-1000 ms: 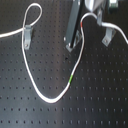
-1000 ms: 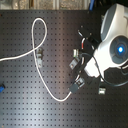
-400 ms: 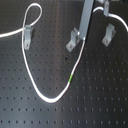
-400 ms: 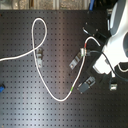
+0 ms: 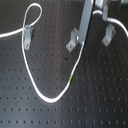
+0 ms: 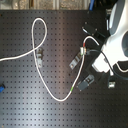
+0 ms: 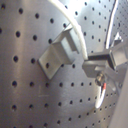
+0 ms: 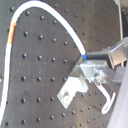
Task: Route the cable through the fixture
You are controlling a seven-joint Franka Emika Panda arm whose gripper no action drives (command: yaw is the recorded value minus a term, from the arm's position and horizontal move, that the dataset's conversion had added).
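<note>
The white cable comes in from the first exterior view's left and passes the left grey bracket. It loops behind that bracket, then sags forward to its green band. From there it rises to the middle bracket. My gripper hangs just behind the right bracket, shut on the cable. In the second exterior view the gripper is to the right of the middle bracket. In the second wrist view the cable runs into the fingertips above the bracket.
A third grey bracket stands at the first exterior view's right with a cable stretch behind it; it also shows in the second exterior view. The white robot body fills the second exterior view's right. A small blue object sits at its left edge.
My gripper has moved away from the middle bracket, to the right in the first exterior view. It drew the cable end along with it. The left loop has stayed put.
</note>
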